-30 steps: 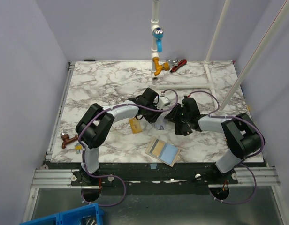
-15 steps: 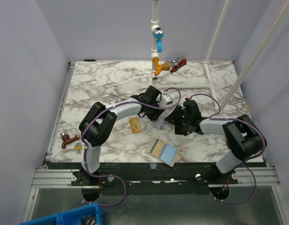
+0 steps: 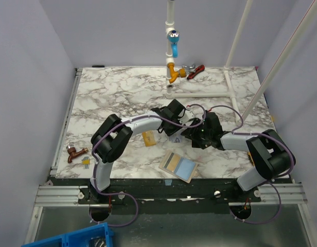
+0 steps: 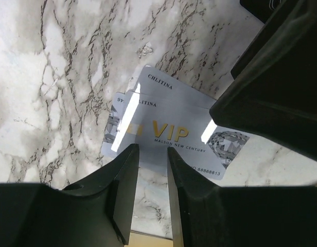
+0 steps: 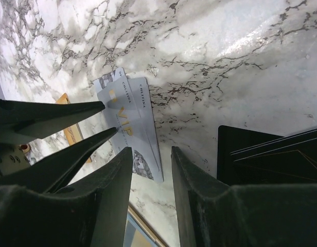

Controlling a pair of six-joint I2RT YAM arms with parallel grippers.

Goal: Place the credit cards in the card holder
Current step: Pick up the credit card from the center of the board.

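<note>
the silver card [image 4: 169, 128] lies flat on the marble [image 3: 112, 92] mid-table, two more printed edges peeking from under it. my left gripper [image 4: 152, 150] has slid right over it and narrowed. its fingers stand a slit apart with nothing pinched, so i judge the pick is close. my right gripper [image 5: 151, 152] hovers opposite, fingers apart and empty, crowding the same spot. the gold card [image 3: 148, 138] lies just left of it; the holder [image 3: 179, 165] lies open nearer my bases.

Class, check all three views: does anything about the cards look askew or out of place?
The three pale silver cards lie stacked but offset, a lower one's edge peeking out at left in the left wrist view, so they could be mistaken for one. The gold-orange card lies outside the open card holder.
</note>
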